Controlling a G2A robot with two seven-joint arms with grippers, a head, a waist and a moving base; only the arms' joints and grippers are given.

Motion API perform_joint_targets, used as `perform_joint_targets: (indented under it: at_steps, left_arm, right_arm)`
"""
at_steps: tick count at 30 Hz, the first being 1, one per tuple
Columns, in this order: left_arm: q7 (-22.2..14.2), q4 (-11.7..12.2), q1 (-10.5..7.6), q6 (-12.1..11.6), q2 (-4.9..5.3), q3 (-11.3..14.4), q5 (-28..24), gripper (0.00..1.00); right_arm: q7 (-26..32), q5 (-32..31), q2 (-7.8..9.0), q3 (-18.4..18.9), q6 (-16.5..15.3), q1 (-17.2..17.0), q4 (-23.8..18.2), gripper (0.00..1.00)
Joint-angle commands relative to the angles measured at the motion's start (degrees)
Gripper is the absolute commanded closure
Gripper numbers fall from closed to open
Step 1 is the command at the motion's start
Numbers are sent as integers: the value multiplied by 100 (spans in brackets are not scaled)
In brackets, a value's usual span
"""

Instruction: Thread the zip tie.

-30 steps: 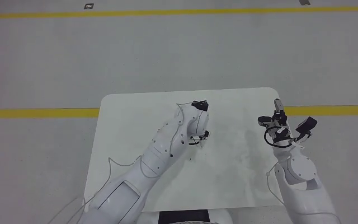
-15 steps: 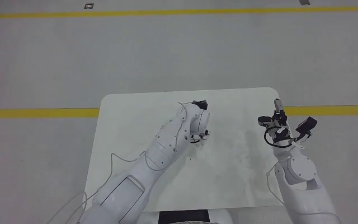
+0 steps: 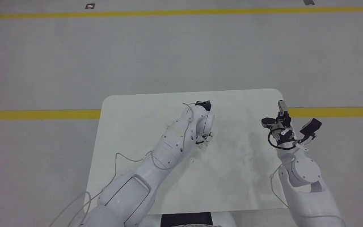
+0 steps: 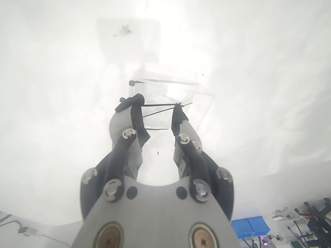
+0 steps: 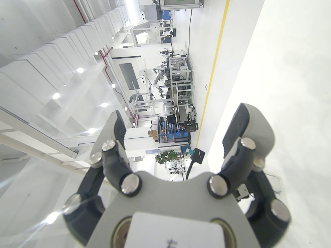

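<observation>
**Desk:** From overhead, what's on the bench?

**Photographer:** The left arm stretches across to mid-bench, with the left end effector low over the white top. The right end effector hangs at the bench's right edge, well apart from the other. The zip tie is too small to pick out from up here.

**Desk:** And from the left wrist?

**Photographer:** The zip tie, thin and black, sits between the left end effector's fingertips. Its strands run across the narrow gap from pad to pad, and one end pokes out past one finger. The fingers are drawing in on it, still apart, close over the bench. A see-through box stands just beyond.

**Desk:** Right wrist?

**Photographer:** The right end effector's fingers are spread wide with nothing between them. They are aimed along the bench edge, toward a yellow floor line and a hall of machinery.
</observation>
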Motion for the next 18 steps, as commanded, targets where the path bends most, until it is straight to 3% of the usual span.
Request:
perform_joint_targets:
  at_steps: [1, 4, 18]
  left_arm:
    - [50, 74, -18, 0, -29, -8, 0, 84]
    - [96, 180, -52, 0, -75, -12, 2, 86]
    - [122, 478, -153, 0, -212, -7, 60, 77]
  right_arm:
    - [0, 0, 0, 0, 0, 0, 0, 0]
    - [0, 0, 0, 0, 0, 0, 0, 0]
    - [0, 0, 0, 0, 0, 0, 0, 0]
